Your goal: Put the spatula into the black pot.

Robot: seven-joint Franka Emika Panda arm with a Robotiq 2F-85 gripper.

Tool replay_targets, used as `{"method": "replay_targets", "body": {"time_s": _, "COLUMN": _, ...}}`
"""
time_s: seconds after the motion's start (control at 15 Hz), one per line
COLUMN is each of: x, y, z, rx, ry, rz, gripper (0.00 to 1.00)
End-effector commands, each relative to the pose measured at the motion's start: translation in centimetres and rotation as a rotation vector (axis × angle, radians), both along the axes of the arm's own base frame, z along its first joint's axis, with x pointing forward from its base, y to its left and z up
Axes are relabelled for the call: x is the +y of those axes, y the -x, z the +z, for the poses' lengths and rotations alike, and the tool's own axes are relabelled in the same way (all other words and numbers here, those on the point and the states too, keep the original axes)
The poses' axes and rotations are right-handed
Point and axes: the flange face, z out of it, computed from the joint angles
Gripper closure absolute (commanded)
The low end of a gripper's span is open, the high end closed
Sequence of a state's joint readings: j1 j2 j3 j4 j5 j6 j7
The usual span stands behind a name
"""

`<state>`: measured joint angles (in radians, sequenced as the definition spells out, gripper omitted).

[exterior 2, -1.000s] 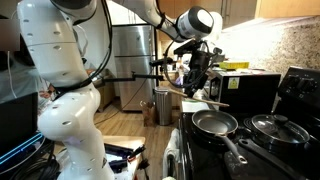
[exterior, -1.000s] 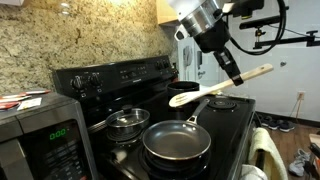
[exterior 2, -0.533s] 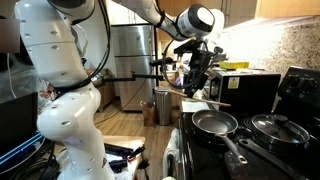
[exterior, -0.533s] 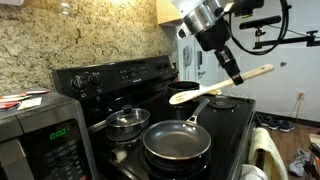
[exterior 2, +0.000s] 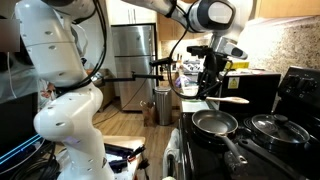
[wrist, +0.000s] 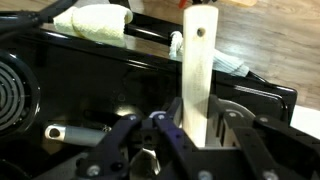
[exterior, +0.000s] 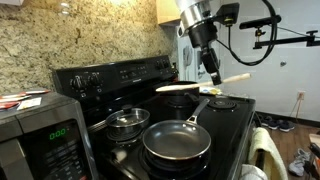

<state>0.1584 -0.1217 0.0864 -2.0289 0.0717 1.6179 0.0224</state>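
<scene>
**Item 1, gripper** (exterior: 213, 72): reaching down from above over the front of the stove (exterior: 150, 75). Its jaws are clamping the spatula (exterior: 195, 86) partway along the handle. In the wrist view the pale spatula (wrist: 198, 70) is running up between the 2 fingers.

**Item 2, spatula:** hanging roughly level in the air, touching nothing but the jaws. Its blade end is not yet over the black pot (exterior: 186, 97).

**Item 3, black pot:** sitting on a back burner behind the frying pan (exterior: 176, 143), largely masked by the blade. The steel pot (exterior: 127, 123) is standing apart from it.

**Step in hand, as judged:** carrying looks still under way and lowering is pending.

**Handling note:**
- Tip the blade end downward.
- Centre it over the pot's mouth.
- Descend until the blade is inside the walls, and only then open the jaws.
- A level release is risking a seesaw on the rim and a slide into the frying pan.
</scene>
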Motion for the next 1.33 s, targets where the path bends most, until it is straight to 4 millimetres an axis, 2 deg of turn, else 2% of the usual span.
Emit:
{"method": "replay_targets", "body": {"time_s": 0.0, "x": -3.4, "y": 0.6, "z": 0.7, "rx": 0.011, "ry": -0.044, "rz": -0.048, "gripper": 0.93}}
{"method": "replay_targets", "body": {"time_s": 0.27, "x": -7.3, "y": 1.1, "z": 2.3, "rx": 0.035, "ry": 0.004, "rz": -0.124, "gripper": 0.93}}
{"method": "replay_targets", "body": {"time_s": 0.33, "x": -7.6, "y": 1.4, "z": 2.6, "rx": 0.028, "ry": 0.023, "rz": -0.136, "gripper": 0.93}}
{"method": "replay_targets", "body": {"time_s": 0.4, "x": -6.7, "y": 0.3, "z": 1.5, "rx": 0.035, "ry": -0.003, "rz": -0.117, "gripper": 0.93}}
{"method": "replay_targets", "body": {"time_s": 0.47, "x": -7.2, "y": 0.4, "z": 1.8, "rx": 0.032, "ry": -0.004, "rz": -0.126, "gripper": 0.7}}
{"method": "replay_targets", "body": {"time_s": 0.67, "x": -6.9, "y": 0.3, "z": 1.5, "rx": 0.037, "ry": -0.002, "rz": -0.12, "gripper": 0.7}}
{"method": "replay_targets", "body": {"time_s": 0.73, "x": -6.2, "y": 0.4, "z": 1.2, "rx": 0.046, "ry": 0.016, "rz": -0.108, "gripper": 0.93}}
{"method": "replay_targets", "body": {"time_s": 0.87, "x": -6.7, "y": -0.5, "z": 1.4, "rx": 0.02, "ry": 0.103, "rz": -0.165, "gripper": 0.93}}
{"method": "replay_targets", "body": {"time_s": 1.07, "x": -10.2, "y": -2.5, "z": 3.0, "rx": -0.016, "ry": 0.212, "rz": -0.311, "gripper": 0.93}}
{"method": "replay_targets", "body": {"time_s": 1.27, "x": -13.9, "y": -4.4, "z": 3.8, "rx": 0.015, "ry": 0.209, "rz": -0.347, "gripper": 0.93}}
